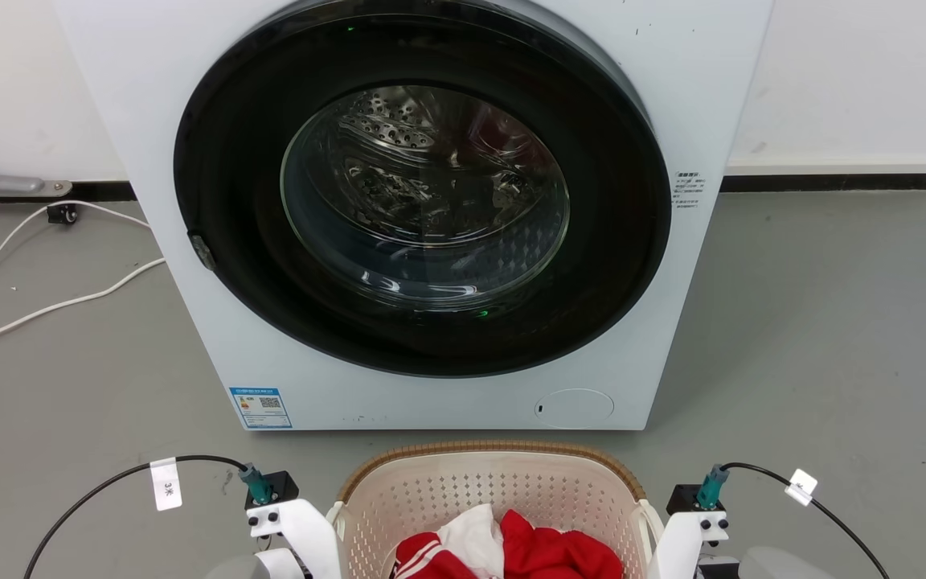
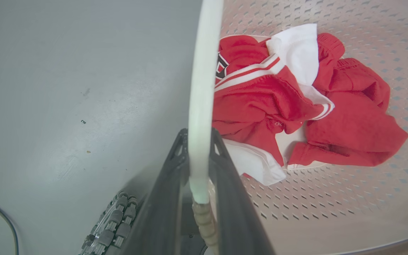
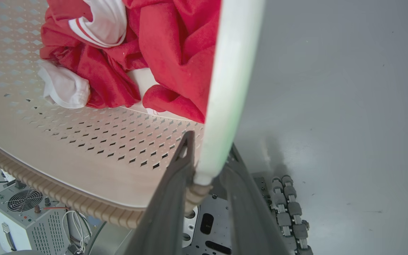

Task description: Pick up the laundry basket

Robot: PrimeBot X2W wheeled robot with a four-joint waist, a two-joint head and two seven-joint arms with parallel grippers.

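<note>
Left wrist view has my left jaws closed on the left handle. The white bar runs up between the two fingers, pressed from both sides with no gap that I can see. Right wrist view mirrors it, with my right jaws clamped on the right handle.

So the basket lies between my two grips, inboard of each. Its long axis runs from one grip to the other, and neither arm is nearer, since each has its own end. Red and white clothes lie heaped on the bottom, nearer the middle than either grip. I judge the load fairly even, which calls for a level, matched rise.

Outboard of each grip is bare grey floor; whether the basket's base touches it I cannot tell. Ahead of both jaws, just beyond the far rim, stands the washer with its door shut, so I judge up, not forward, to be the free way.
</note>
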